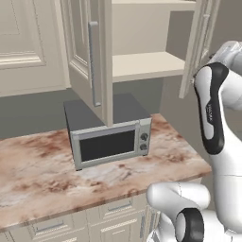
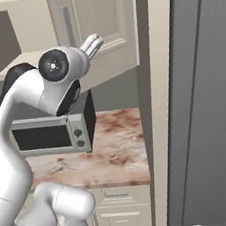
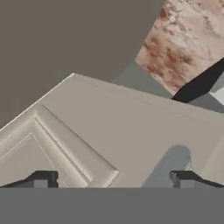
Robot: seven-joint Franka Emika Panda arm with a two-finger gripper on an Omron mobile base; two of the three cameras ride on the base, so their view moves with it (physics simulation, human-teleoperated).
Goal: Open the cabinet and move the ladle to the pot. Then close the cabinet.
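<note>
The cream upper cabinet (image 1: pixel 146 64) stands with both doors swung open, and its cream shelves show bare. The left door (image 1: pixel 87 56) carries a long grey bar handle (image 1: pixel 94 64). My gripper (image 3: pixel 113 179) is open and close against the raised-panel face of the right door (image 3: pixel 109 131). The end of that door's grey handle (image 3: pixel 168 168) lies between my fingertips (image 3: pixel 186 178), nearer the right one. In the right base view my hand (image 2: pixel 93 44) is up beside this door (image 2: pixel 104 30). The ladle and the pot are out of view.
A silver microwave (image 1: pixel 108 142) sits on the marbled counter (image 1: pixel 42 170) under the cabinet, below the open left door. Drawer-fronted base cabinets (image 1: pixel 113 212) run beneath. A tall grey panel (image 2: pixel 204 98) and a cream post stand at the counter's right end.
</note>
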